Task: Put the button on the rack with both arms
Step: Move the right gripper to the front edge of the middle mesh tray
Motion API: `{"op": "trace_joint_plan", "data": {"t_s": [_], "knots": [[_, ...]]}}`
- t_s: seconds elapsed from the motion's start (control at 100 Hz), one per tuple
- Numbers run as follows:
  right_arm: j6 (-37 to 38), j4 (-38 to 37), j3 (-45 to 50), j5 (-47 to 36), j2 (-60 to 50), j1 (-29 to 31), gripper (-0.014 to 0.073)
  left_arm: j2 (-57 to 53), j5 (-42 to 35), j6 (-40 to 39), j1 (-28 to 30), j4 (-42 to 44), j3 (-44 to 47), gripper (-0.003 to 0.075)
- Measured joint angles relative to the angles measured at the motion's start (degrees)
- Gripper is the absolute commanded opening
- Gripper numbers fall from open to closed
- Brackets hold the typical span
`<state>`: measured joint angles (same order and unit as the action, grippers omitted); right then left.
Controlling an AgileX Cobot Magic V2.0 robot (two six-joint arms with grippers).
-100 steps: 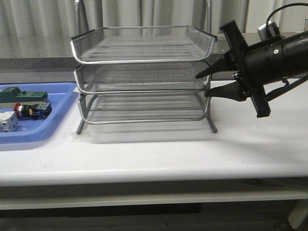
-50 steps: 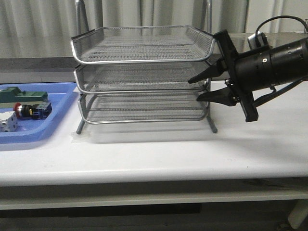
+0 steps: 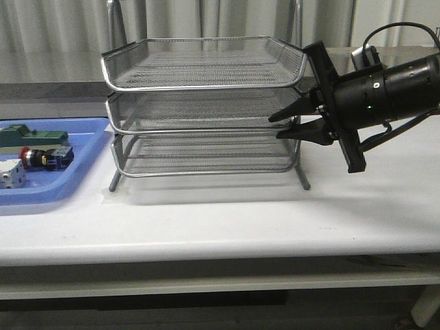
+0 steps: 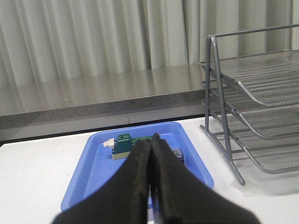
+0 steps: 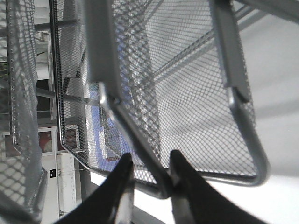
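Button (image 3: 42, 157) lying in blue tray (image 3: 82, 172) on desk (image 3: 227, 220). Right pincer (image 3: 278, 126) slightly parted around middle tray rim of rack (image 3: 203, 103). Left pincer (image 4: 150, 144) clenched, empty.

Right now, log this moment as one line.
right hand: open, straddling middle tray rim of rack | left hand: shut, empty | button: in blue tray
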<state>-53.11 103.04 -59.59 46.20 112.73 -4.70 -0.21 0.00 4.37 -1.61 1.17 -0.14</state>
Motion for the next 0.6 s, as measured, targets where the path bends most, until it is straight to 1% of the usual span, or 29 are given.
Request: {"op": "trace_joint_plan", "data": {"t_s": [0.32, 0.41, 0.6], "knots": [[0.46, -0.05, 0.0, 0.3, 0.13, 0.0, 0.001, 0.0, 0.0, 0.0, 0.0, 0.0, 0.0, -0.0021], [0.6, 0.04, 0.0, 0.3, 0.13, 0.0, -0.0008, 0.0, 0.0, 0.0, 0.0, 0.0, 0.0, -0.0021], [0.6, 0.04, 0.0, 0.4, 0.13, 0.0, -0.0008, 0.0, 0.0, 0.0, 0.0, 0.0, 0.0, -0.0021]]}}
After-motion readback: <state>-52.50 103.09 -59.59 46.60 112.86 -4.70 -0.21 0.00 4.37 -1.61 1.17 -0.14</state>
